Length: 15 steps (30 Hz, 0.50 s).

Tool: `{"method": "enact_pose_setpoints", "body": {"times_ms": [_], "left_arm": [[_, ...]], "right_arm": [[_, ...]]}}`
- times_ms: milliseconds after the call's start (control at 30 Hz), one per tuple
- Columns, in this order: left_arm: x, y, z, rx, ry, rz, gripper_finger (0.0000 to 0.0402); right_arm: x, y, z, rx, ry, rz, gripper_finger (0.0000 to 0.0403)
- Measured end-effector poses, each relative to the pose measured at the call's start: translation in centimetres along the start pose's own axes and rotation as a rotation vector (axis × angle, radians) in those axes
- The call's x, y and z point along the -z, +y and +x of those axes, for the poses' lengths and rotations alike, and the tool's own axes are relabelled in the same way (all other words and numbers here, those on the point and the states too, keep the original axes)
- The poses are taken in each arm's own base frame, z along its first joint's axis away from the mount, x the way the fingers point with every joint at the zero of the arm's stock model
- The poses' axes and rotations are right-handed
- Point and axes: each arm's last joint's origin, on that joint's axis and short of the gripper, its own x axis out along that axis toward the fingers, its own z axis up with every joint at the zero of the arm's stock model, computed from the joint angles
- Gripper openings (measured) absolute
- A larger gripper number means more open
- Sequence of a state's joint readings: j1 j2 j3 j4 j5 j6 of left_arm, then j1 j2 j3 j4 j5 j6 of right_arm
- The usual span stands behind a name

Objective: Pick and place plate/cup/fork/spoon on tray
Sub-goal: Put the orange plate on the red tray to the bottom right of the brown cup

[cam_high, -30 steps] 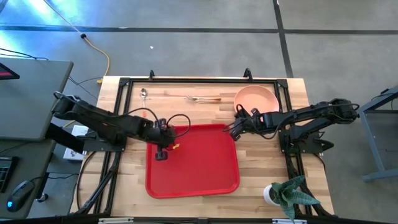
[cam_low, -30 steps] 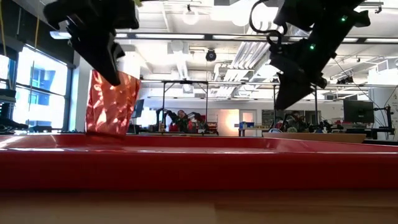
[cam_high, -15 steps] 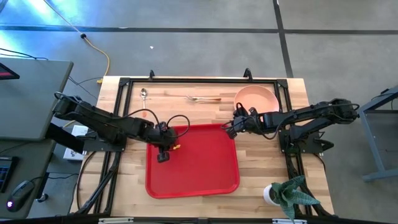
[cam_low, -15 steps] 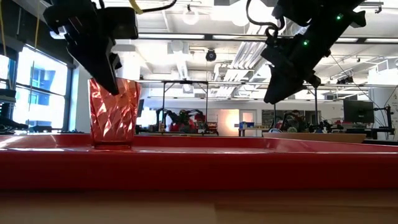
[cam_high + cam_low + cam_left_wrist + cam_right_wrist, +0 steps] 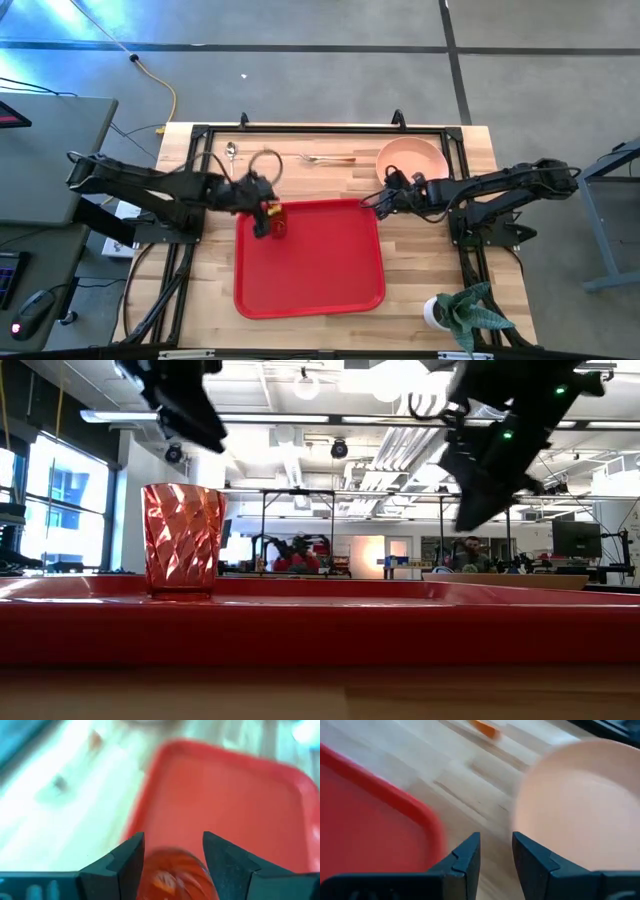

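Observation:
The orange-red cup [image 5: 183,540] stands upright on its base in the far left corner of the red tray [image 5: 310,265]. My left gripper [image 5: 264,212] hangs open just above it and touches nothing. In the left wrist view the cup [image 5: 175,876] shows below and between the spread fingers. My right gripper [image 5: 378,201] is open and holds nothing. It hovers over the bare wood between the tray's far right corner and the pink plate [image 5: 411,158]. The fork [image 5: 328,158] and the spoon [image 5: 232,151] lie flat on the table near its far edge.
A black frame [image 5: 300,129] runs round the table's edges. A potted plant [image 5: 455,312] stands at the near right corner. The rest of the tray's floor [image 5: 230,805] lies bare.
My left gripper has opened and let go of the cup, then risen clear of it and drawn back toward the table's far edge. A second ago the cup hung tilted in the gripper. It now stands upright on the tray.

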<state>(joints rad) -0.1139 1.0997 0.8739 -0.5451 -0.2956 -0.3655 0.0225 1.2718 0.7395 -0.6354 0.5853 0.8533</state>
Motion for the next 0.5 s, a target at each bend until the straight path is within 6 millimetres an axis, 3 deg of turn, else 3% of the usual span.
{"method": "enact_pose_setpoints", "body": {"times_ms": [133,267,367,500], "left_arm": [[-1.6,1.2,-0.7,-0.054,-0.111,-0.014,0.0195],[-3.1,2.3,0.0,-0.098,-0.218,-0.031,0.0195],[-4.1,2.7,1.3,-0.046,-0.257,0.010,0.0195],[-5.4,2.9,3.2,0.045,-0.337,0.056,0.0195]], "right_arm": [[0.6,-3.0,-1.1,0.168,0.082,0.049,0.0106],[0.2,-5.6,-1.7,0.313,0.073,0.149,0.0106],[-0.6,-7.1,-1.3,0.374,0.079,0.195,0.0106],[-1.6,-9.1,0.2,0.401,0.226,0.223,0.0106]]}}
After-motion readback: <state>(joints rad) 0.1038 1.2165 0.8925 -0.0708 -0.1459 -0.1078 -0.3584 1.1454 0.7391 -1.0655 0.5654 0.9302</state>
